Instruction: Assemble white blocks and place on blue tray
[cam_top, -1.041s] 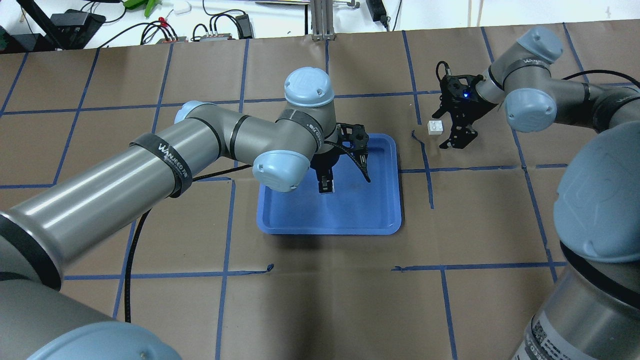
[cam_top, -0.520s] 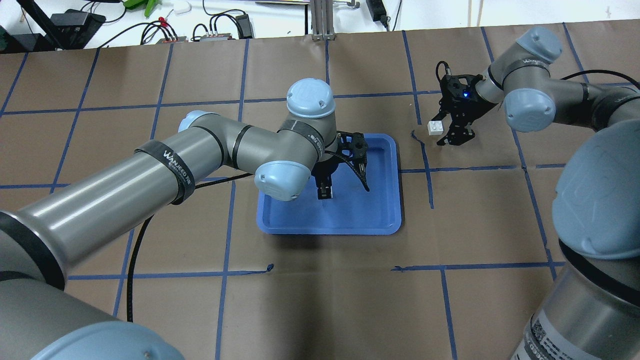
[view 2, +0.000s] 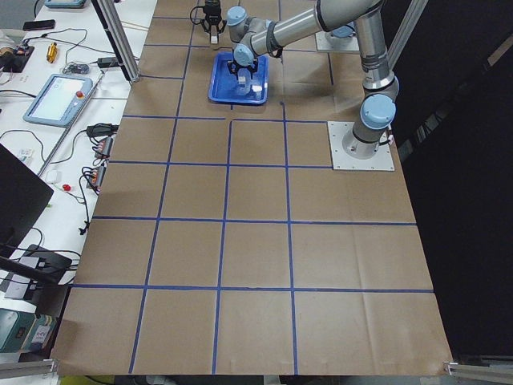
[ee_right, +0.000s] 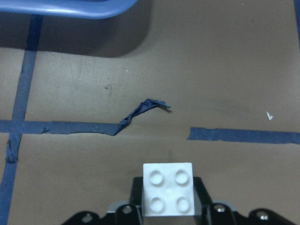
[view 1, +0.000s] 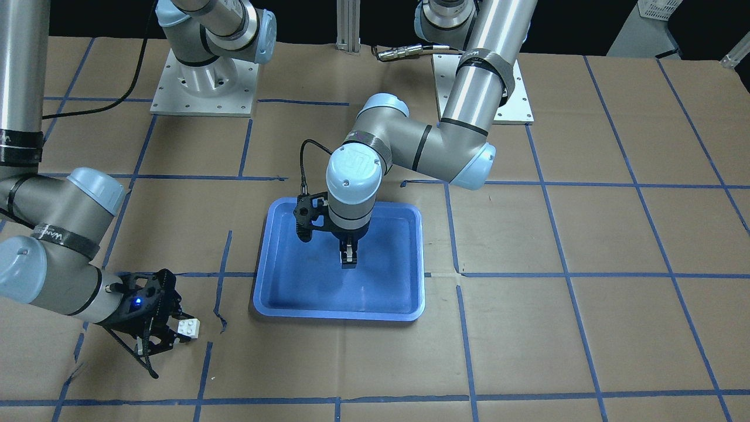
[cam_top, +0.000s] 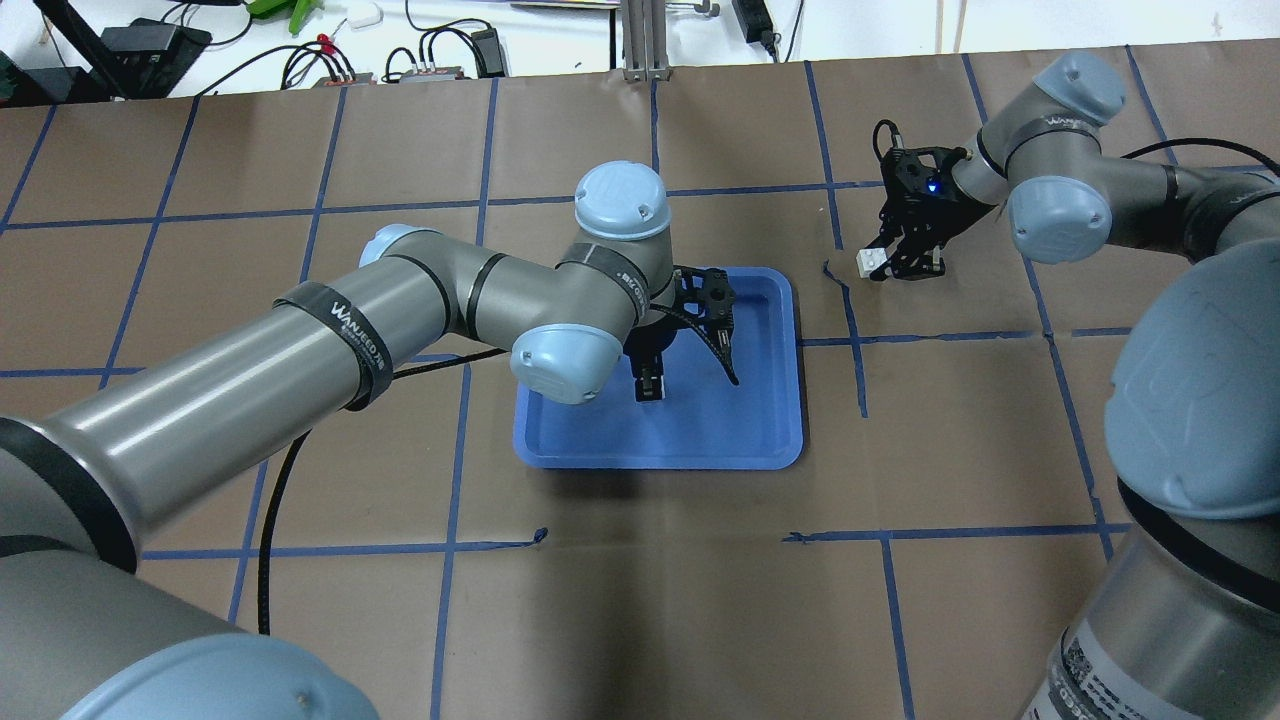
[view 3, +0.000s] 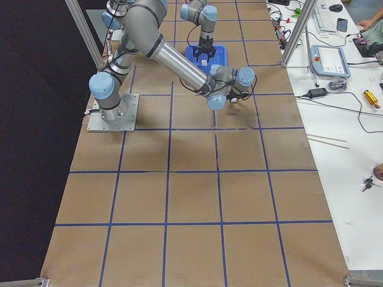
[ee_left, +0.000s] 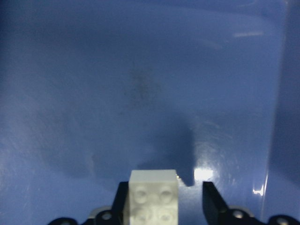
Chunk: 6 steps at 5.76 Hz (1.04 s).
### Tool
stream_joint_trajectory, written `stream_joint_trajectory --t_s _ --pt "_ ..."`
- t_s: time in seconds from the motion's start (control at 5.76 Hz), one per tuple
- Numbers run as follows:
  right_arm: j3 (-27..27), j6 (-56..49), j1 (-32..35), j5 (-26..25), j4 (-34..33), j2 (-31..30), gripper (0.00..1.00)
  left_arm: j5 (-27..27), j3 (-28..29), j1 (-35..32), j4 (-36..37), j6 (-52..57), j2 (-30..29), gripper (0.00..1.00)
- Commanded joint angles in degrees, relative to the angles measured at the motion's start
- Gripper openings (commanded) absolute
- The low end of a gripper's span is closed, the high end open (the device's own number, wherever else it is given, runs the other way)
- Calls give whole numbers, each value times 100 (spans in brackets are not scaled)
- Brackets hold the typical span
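Overhead exterior: white block [cam_top: 873, 262] sits between right end effector's [cam_top: 900, 266] fingers.

six views, blue tray [cam_top: 760, 440] shared

Across the last second the right end effector [cam_top: 893, 262] at the overhead view's upper right has drawn its spread fingers together; they now sit against the white block [cam_top: 873, 260] there. The block has hardly shifted in that frame. The left end effector [cam_top: 650, 385], over the frame's middle, has crept a little toward the bottom.
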Motion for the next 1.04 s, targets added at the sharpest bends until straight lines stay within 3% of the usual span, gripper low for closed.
stream_joint_trajectory --t_s 0.0,0.52,0.87 --pt "-296 64 0 -2 83 -122 23 12 104 68 -240 17 427 99" --pt "-149 56 87 24 767 -1034 22 20 672 893 -2526 -349 2077 99" --pt "412 352 437 155 691 -1395 22 39 763 1385 -3237 -1014 2685 99"
